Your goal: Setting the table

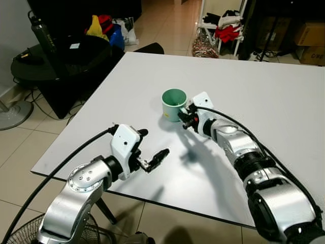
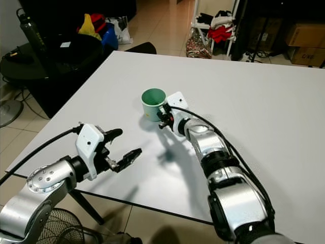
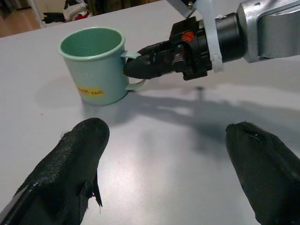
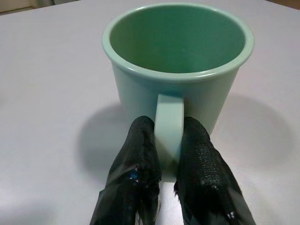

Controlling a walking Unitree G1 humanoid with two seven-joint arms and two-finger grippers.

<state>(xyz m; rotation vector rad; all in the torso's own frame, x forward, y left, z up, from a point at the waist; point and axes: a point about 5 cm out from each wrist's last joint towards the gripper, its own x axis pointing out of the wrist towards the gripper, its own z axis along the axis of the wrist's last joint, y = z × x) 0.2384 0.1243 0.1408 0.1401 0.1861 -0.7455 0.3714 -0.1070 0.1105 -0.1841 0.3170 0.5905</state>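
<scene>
Right, head views first: white table [image 1: 284, 101] carries a single item, the green mug [image 1: 174, 104], upright, near the middle and a bit toward the robot's side. Right gripper [image 1: 186, 118] is at the mug's handle side, arm stretched forward over the tabletop. Left gripper [image 1: 152, 147] hovers near the table's near edge, well apart from the mug, fingers spread, nothing in them. Clutter beyond the table: black side table with a bottle [image 1: 41, 30], clothes and bags on the floor, cardboard boxes at far right.

Left wrist view: mug [image 3: 96, 63] stands upright with a yellow label low on its wall; the right gripper's black fingertips [image 3: 145, 63] pinch the handle from the side. Left fingers [image 3: 70, 164] wide apart in the foreground, empty.

Right wrist view: both black fingers [image 4: 136, 159] closed narrow on the mug's handle [image 4: 168, 124], one each side, touching it. Mug interior looks empty. Mug base appears to sit on the table, shadow tight under it.

Progress, my read: early. One mug placed or being positioned; can't tell whether it is being set down or picked up. No plates, cutlery or other settings on the table, so most of the setting is left.
</scene>
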